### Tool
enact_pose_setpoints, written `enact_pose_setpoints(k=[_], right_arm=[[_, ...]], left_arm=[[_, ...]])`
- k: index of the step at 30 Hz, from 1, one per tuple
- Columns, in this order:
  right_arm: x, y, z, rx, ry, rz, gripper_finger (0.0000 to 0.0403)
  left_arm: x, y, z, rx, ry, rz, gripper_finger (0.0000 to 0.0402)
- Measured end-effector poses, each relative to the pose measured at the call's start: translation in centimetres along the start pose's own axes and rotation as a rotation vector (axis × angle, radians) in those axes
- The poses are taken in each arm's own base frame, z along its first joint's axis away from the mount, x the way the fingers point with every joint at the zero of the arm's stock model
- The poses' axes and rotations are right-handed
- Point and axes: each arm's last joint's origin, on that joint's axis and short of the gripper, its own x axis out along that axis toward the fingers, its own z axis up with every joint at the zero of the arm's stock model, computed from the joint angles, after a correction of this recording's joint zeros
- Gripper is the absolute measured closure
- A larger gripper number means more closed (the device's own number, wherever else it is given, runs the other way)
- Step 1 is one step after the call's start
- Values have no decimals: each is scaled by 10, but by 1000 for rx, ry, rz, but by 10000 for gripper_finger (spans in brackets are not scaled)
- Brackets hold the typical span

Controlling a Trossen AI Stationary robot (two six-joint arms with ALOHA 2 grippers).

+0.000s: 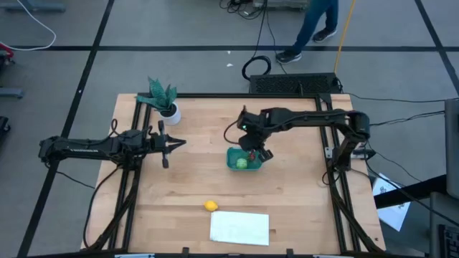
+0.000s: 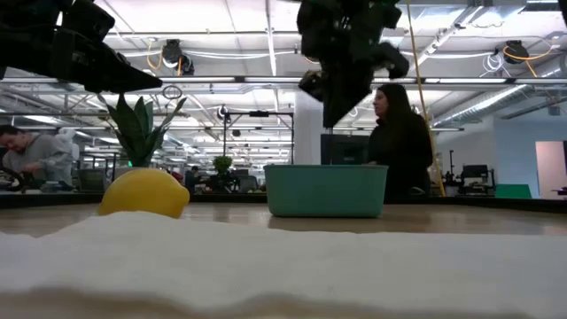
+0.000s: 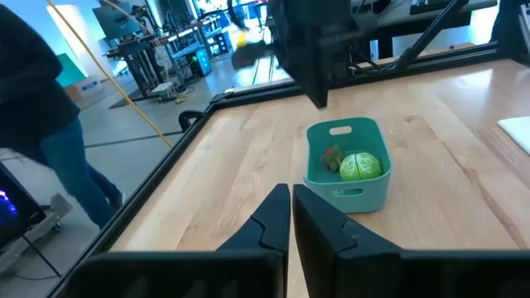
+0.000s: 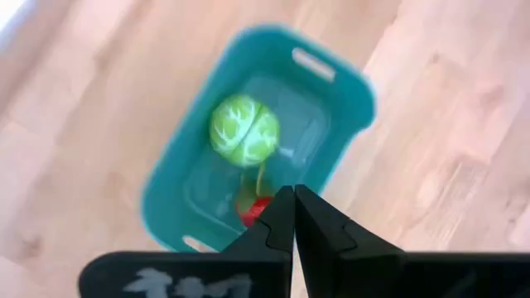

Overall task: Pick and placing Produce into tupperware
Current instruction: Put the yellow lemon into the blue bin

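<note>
My left gripper (image 3: 291, 217) hangs clenched and empty, far from the tub (image 4: 257, 141); my right gripper (image 4: 293, 217) is clenched and empty above it; green ball (image 4: 243, 130) and red one (image 4: 252, 208) lie inside under my fingertips; the lemon (image 1: 210, 206) waits on the table, so I should lift straight up first.

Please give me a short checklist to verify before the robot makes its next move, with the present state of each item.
1. Green produce inside the teal tub: ok.
2. Red produce inside the tub: ok, it lies beside the green one.
3. Yellow lemon inside the tub: not ok, it lies on the table near the white sheet.
4. Right claw empty and free above the tub: ok, it is shut with nothing between its fingers.
5. Left claw empty: ok, it is shut and holds nothing, at the table's left side.
6. Path to the lemon free: ok, nothing stands between the tub and the lemon.
</note>
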Motion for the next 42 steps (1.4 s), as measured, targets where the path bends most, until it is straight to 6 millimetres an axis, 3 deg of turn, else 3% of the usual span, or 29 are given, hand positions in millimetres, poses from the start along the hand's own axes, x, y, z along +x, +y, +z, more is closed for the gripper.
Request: enact_pose_setpoints(k=[7, 12, 19, 25, 32, 42], right_arm=[[-49, 4, 1, 100, -210, 16, 402], [-79, 10, -1, 162, -379, -88, 403], [-110, 29, -28, 257, -570, -189, 403], [-117, 45, -46, 336, -784, -200, 403], [-121, 64, -75, 427, -873, -264, 403], [-114, 94, -111, 526, -1034, -380, 403]], left_arm=[[0, 0, 0, -1, 0, 0, 400], [0, 0, 0, -2, 0, 0, 387], [0, 0, 0, -2, 0, 0, 374], [0, 0, 0, 6, -2, 0, 384], [0, 0, 0, 1, -3, 1, 400], [0, 0, 0, 0, 0, 0, 374]])
